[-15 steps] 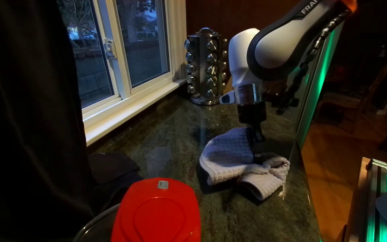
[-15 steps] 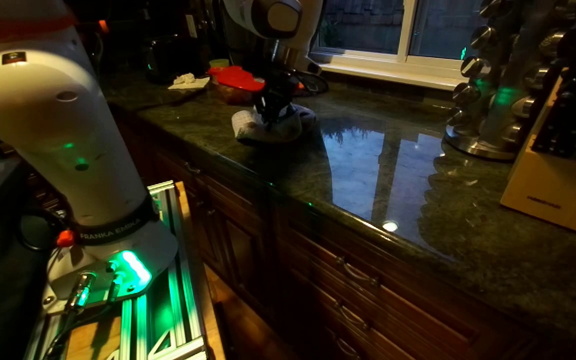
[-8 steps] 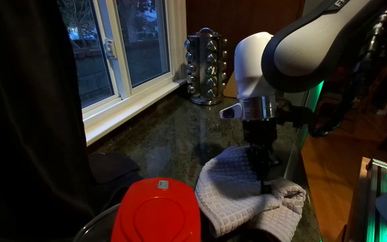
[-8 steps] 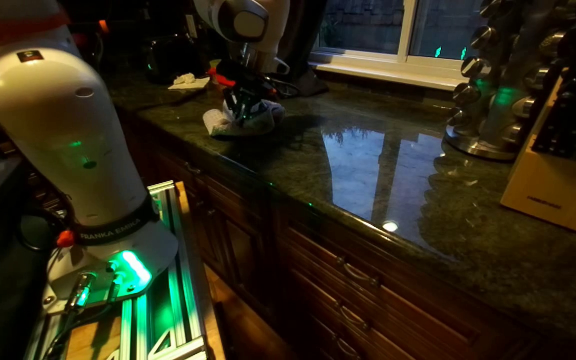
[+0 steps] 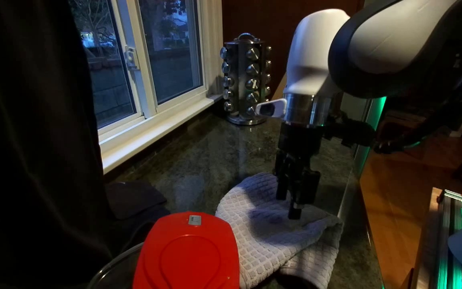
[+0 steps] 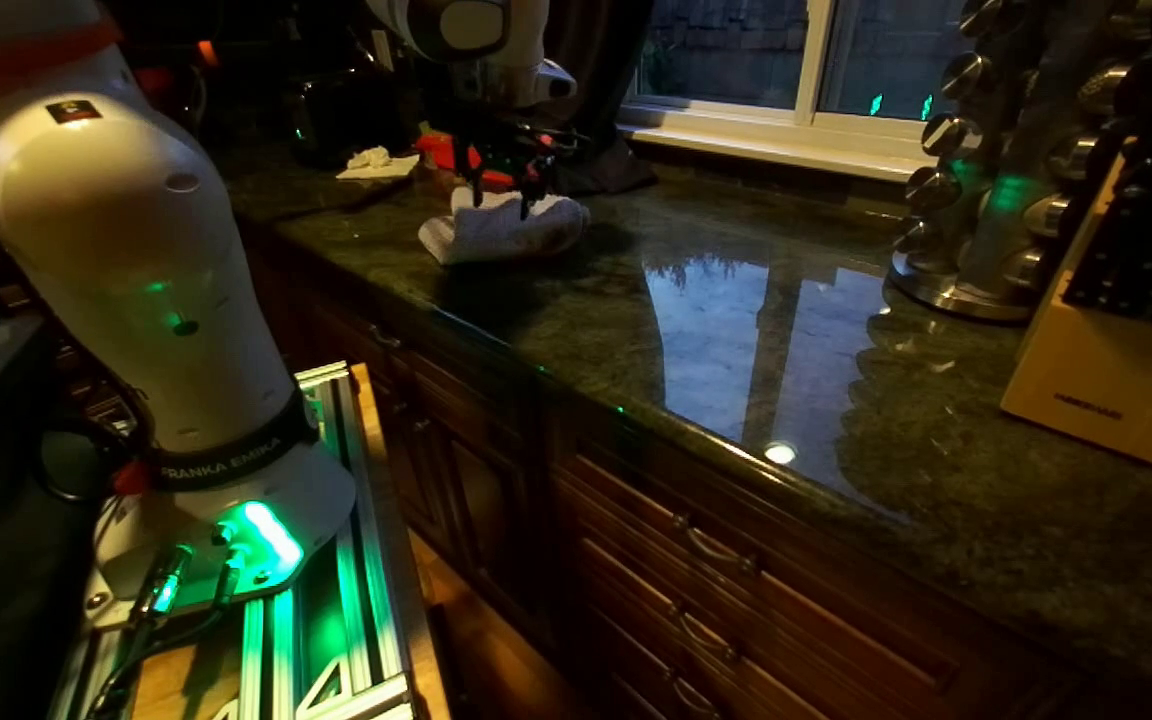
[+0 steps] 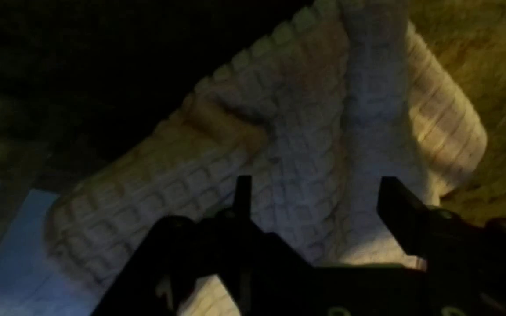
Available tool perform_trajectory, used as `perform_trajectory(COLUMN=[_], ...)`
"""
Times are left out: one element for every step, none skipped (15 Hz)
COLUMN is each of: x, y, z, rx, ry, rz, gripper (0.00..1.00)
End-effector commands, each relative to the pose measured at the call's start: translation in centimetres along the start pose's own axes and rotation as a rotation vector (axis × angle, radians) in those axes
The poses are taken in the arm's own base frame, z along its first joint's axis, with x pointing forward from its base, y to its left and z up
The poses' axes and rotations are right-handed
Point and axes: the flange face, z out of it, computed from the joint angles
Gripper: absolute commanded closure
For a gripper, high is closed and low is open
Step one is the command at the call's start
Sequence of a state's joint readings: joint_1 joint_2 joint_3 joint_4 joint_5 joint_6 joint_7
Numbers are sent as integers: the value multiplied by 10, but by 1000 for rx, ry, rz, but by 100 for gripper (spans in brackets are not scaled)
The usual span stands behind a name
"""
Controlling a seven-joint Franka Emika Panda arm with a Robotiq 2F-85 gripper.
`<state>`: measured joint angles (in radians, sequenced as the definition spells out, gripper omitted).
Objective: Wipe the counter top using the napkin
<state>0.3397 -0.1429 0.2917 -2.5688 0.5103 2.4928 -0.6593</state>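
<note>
The napkin [image 5: 255, 233], a pale waffle-weave cloth, lies rumpled and folded on the dark polished counter top [image 5: 199, 160], close beside the red lid. Both exterior views show it, and the wrist view is largely filled by the napkin [image 7: 156, 202]. Just over the cloth hangs my gripper [image 5: 288, 206], pointing down. Its two black fingers stand well apart in the wrist view, where the gripper [image 7: 316, 180] has only cloth surface showing beyond the gap. Nothing is pinched between them. Whether a fingertip brushes the cloth I cannot tell.
The red lid [image 5: 187, 257] sits near the napkin's side. A spice rack [image 5: 247, 80] stands farther along the counter, with a knife block [image 6: 1086, 380] near it. A white sill [image 5: 155, 136] runs under the window. Crumpled white paper [image 6: 371, 160] lies at the far end.
The napkin was dragged along the counter toward the red lid while gripped. Since then my jaws have opened, letting it go, and the gripper has risen a little above it.
</note>
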Motion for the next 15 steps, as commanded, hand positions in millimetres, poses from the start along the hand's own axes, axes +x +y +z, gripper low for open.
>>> perform_trajectory(x=[-5, -7, -9, -14, -19, -25, -32, -41, -50, -61, -41, -48, -48, -47, -45], y=[4, 9, 15, 24, 33, 43, 53, 63, 73, 85, 77, 83, 83, 82, 80], z=[-57, -73, -89, -105, -119, -135, -147, -162, -175, -185, -168, -176, -177, -175, -172], rx=[-114, -148, -185, -232, -274, -313, -350, -387, -416, -440, -393, -404, -403, -400, -396], ry=[100, 119, 129, 135, 150, 165, 176, 180, 178, 161, 182, 186, 189, 186, 182], rz=[119, 158, 197, 234, 271, 314, 357, 403, 452, 501, 417, 434, 432, 425, 419], gripper=[0, 0, 0, 0, 0, 0, 0, 1, 0, 0, 0, 0, 0, 0, 0])
